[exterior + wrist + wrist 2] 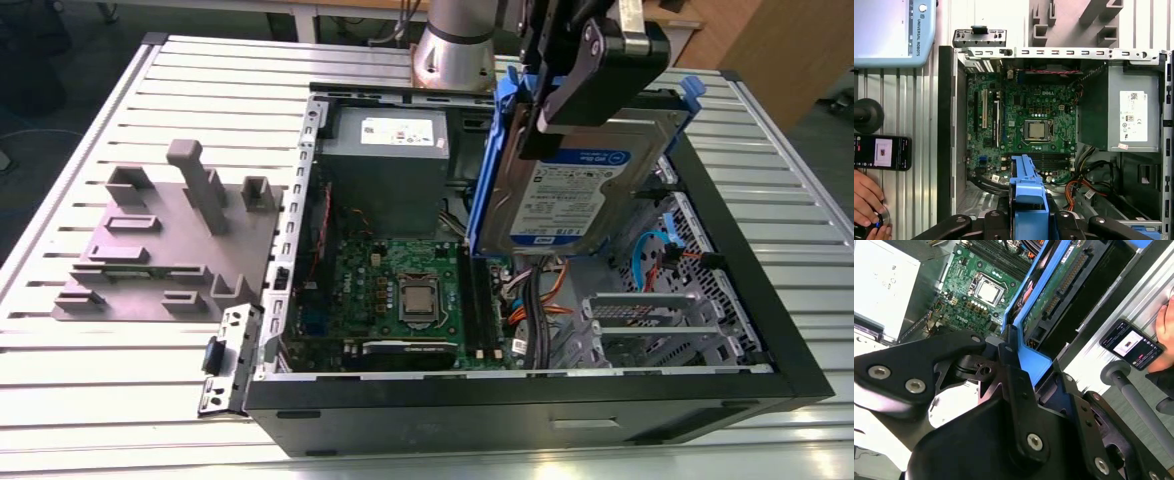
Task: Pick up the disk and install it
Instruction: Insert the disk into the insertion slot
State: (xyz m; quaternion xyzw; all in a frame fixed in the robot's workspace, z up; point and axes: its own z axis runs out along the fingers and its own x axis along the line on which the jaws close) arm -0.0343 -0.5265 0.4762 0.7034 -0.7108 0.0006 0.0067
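Disk [574,190], framed by its blue carrier, hangs upright and slightly tilted over the open computer case [534,405] on the table [120,390], beside the motherboard [400,285] and above the cables. The gripper [571,105] is clamped on the disk's upper end.

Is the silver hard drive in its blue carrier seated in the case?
Not seated: the gripper holds the drive on edge over the open black case.
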